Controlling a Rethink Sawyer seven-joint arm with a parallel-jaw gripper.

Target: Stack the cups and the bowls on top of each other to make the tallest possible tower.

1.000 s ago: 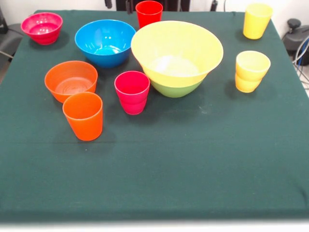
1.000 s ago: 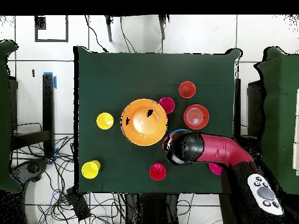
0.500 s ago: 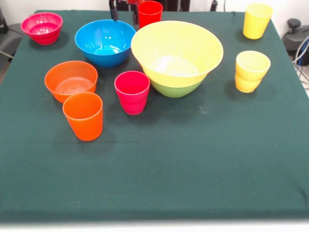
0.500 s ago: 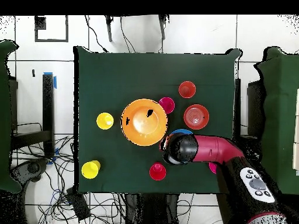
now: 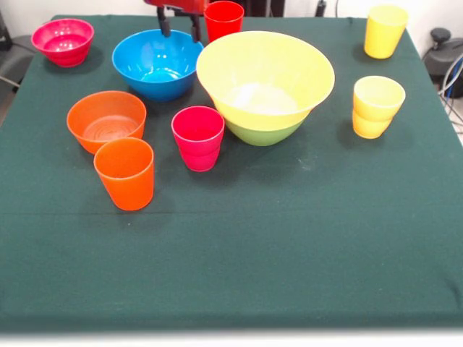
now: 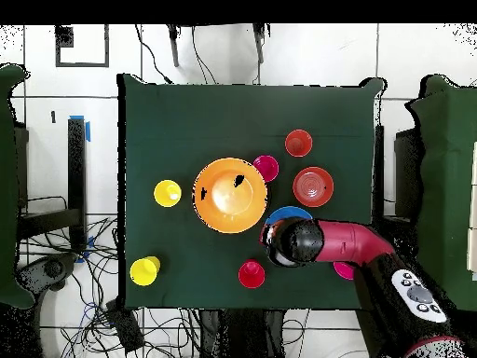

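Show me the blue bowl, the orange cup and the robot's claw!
blue bowl (image 5: 153, 63): front view, on its inside wall.
orange cup (image 5: 125, 173): front view, on its outer side.
gripper (image 5: 179, 26): front view, midway between its two fingertips.

A dark green cloth (image 5: 289, 246) covers the table. Around it lies a white tiled floor (image 6: 307, 56), with black cables (image 6: 93, 280) tangled at the left.

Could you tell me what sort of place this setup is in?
Probably a robotics lab: a table under dark green cloth holds plastic bowls and cups, loose cables trail over the tiled floor, and a red robot arm reaches in.
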